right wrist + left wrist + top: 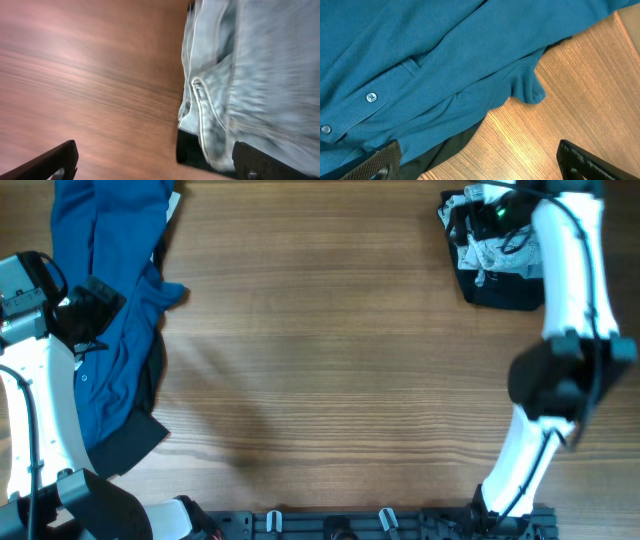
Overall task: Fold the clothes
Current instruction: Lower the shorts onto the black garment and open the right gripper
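Holding nothing at either end of the brown wooden surface
My left pincer gaped wide and empty above the edge of the crumpled dark-blue button shirt at the left side. My right pincer, equally spread and empty, hovered by the edge of the pale-blue washed denim shorts, which lay on a black garment in the far right corner

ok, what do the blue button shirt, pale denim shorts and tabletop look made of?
Blue button shirt: soft matte knit, probably cotton; fine surface texture, limp folds.
Pale-blue washed shorts: denim, judging by the faded colour and thick stitched seam; the view is blurred.
Brown tabletop: wood or wood-look laminate, smooth, slight sheen; straight grain lines, cannot tell which.
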`<state>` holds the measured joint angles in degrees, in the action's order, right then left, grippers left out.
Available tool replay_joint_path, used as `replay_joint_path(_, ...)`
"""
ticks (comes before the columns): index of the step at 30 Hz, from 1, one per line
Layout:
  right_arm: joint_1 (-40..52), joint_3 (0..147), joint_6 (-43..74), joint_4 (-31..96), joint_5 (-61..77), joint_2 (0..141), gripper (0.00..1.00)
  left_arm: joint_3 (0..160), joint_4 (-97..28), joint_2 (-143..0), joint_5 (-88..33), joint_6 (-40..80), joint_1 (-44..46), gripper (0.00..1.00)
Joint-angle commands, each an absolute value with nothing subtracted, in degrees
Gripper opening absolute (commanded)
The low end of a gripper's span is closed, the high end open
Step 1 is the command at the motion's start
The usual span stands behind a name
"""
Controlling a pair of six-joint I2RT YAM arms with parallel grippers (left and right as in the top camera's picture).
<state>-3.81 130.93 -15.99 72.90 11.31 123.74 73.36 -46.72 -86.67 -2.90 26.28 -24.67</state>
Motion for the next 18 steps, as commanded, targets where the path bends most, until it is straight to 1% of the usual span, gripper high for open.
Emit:
replay_joint_path(1, -3.7, 131.79, -12.51, 75.99, 14.06, 112.68, 1.0, 73.84, -46.76, -87.18, -3.38, 26.17, -24.88, 1.0)
replay_joint_path(5, -3.7, 131.79, -8.67, 78.15, 14.13, 105.23, 1.0, 73.84, -46.78, -87.18, -3.36, 26.17, -24.88, 1.0)
replay_joint_path(9, -3.7, 131.79, -0.89, 79.02, 14.26, 97.91, 1.0, 73.84, -46.78, -87.18, -3.38, 26.17, -24.88, 1.0)
replay_joint_path(15, -3.7, 131.79, 6.02, 79.18, 14.2, 93.41, 1.0, 73.84, -46.78, -87.18, -3.38, 26.17, -24.88, 1.0)
replay_joint_path(18, -3.7, 131.76, 6.15, 79.18, 13.61, 93.17, 1.0, 73.84, -46.78, -87.18, -3.36, 26.17, -24.88, 1.0)
